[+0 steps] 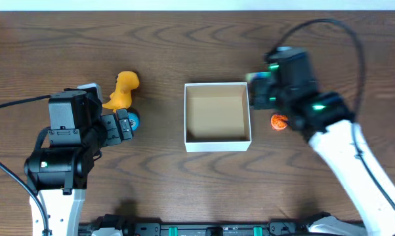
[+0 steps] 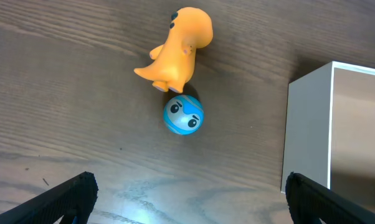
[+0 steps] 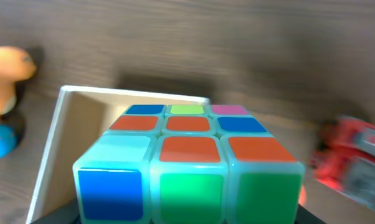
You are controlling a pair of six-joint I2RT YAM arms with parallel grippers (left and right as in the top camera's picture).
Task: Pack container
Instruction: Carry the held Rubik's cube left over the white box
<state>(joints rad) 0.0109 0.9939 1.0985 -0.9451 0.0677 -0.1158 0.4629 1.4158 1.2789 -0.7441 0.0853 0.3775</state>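
Puzzle cube [image 3: 187, 168] clamped in right claw [image 1: 257, 91] near container [image 1: 217, 145]; left claw [image 2: 189, 190] gapes wide.

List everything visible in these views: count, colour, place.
container: one, white walls, brown inside, table centre.
dinosaur toy: one, orange, left of the container.
ball: one, blue with a face, beside the dinosaur toy.
puzzle cube: one, multicoloured, held at the container's right wall.
small toys: two, one orange and one red, right of the container.
table: one, dark wood.
left gripper: one, black, open near the ball.
right gripper: one, black, shut on the puzzle cube.
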